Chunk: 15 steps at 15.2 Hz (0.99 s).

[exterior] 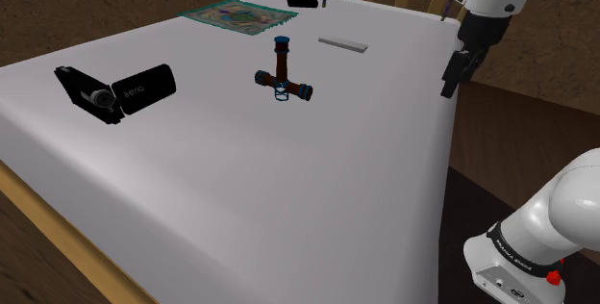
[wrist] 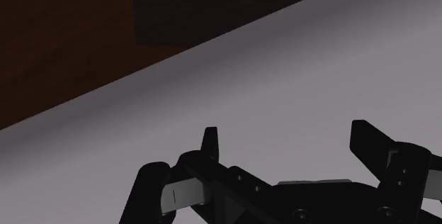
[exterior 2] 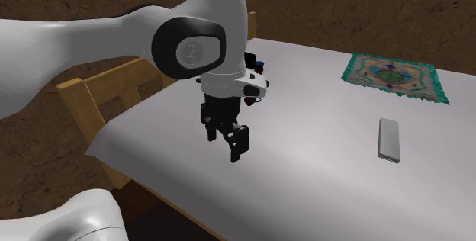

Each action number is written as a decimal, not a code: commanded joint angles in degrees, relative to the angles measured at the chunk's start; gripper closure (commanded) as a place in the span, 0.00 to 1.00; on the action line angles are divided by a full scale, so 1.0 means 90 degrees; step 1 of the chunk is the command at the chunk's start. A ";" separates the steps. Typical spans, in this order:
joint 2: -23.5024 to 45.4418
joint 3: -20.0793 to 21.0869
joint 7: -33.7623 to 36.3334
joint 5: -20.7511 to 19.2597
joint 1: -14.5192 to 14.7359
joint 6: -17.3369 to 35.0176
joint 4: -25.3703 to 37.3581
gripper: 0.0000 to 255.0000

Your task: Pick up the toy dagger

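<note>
**Evidently, the dagger sat untouched**

The toy dagger (exterior: 281,73) sat near the middle of the white bed (exterior: 240,187), between a black camcorder (exterior: 115,90) and a flat grey bar (exterior: 343,44). The end effector (exterior: 450,76) hung over the bed's edge at the shoulder view's right, well apart from the dagger, its fingers (wrist: 210,143) spread and gripping nothing.

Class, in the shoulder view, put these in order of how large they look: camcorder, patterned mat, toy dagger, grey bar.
1. camcorder and patterned mat: about alike; the mat lies farther from the camera, so I leave them unranked
2. toy dagger
3. grey bar
</note>
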 commanded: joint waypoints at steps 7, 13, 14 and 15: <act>0.1258 0.0204 -0.0025 0.0301 0.0221 0.0821 0.0624 0.00; 0.2516 0.0413 -0.0072 0.0518 0.0417 0.1417 0.1489 0.00; 0.2725 0.0450 -0.0080 0.0545 0.0447 0.1493 0.1655 0.00; 0.2933 0.0486 -0.0087 0.0569 0.0477 0.1563 0.1828 0.00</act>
